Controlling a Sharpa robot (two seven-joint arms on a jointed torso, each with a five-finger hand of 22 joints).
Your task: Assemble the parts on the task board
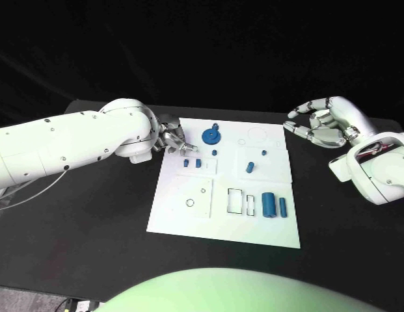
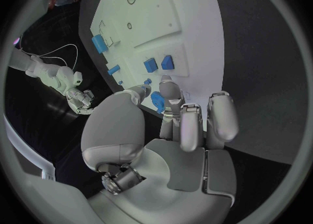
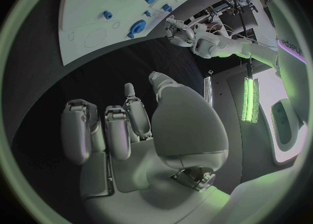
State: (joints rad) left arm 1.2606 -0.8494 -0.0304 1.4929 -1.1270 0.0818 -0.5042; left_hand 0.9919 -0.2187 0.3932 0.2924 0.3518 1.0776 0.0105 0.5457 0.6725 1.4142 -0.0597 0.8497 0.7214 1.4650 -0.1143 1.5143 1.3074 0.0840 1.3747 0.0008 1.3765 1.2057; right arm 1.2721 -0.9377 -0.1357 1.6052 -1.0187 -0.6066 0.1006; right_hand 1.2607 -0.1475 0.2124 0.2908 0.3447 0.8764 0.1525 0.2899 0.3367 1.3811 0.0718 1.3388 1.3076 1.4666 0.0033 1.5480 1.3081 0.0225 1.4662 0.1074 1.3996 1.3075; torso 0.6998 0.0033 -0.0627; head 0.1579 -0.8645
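Note:
The white task board (image 1: 225, 188) lies in the middle of the black table. A blue round disc part (image 1: 211, 136) sits near its far left corner. My left hand (image 1: 174, 143) hovers at the board's left edge just beside that disc, fingers loosely curved and holding nothing; the left wrist view has the disc (image 2: 157, 102) just past the fingertips (image 2: 167, 84). Two small blue blocks (image 1: 191, 164) lie close by on the board. My right hand (image 1: 326, 125) hangs off the board's far right corner, fingers loosely curved, nothing in it.
More blue parts lie on the board: a short peg (image 1: 250, 167), two small studs (image 1: 215, 153) (image 1: 263, 152), and two cylinders (image 1: 269, 204) (image 1: 282, 206) by the rectangular outlines at the near right. Bare black table surrounds the board.

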